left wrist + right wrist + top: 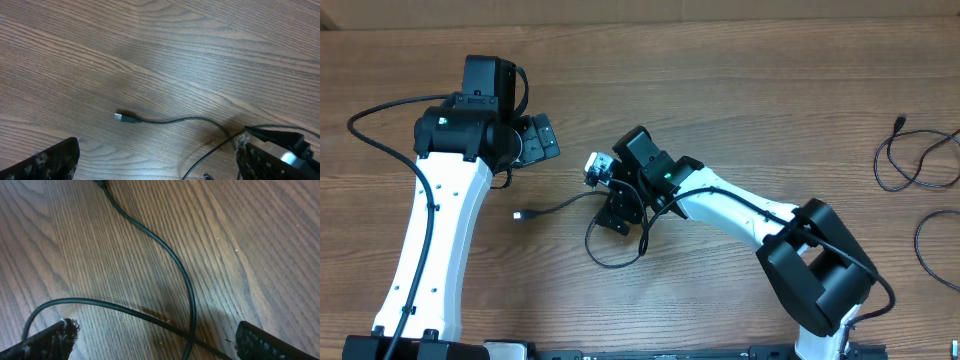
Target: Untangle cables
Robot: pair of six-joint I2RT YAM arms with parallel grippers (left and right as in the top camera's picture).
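One thin black cable (565,206) lies on the wooden table in the middle. Its USB plug (518,215) points left and its other end curls into a loop (610,258) under my right gripper. My right gripper (618,208) is open and low over the cable. In the right wrist view the cable crosses over itself (190,334) between the open fingers (162,345), which do not hold it. My left gripper (542,140) is open and empty, above and to the left of the plug. The left wrist view shows the plug (120,117) ahead of the open fingers (160,170).
Two more thin black cables lie apart at the far right of the table, one looped with a plug (910,165) and one curved at the edge (932,250). Thick black arm cables (380,135) hang off the left arm.
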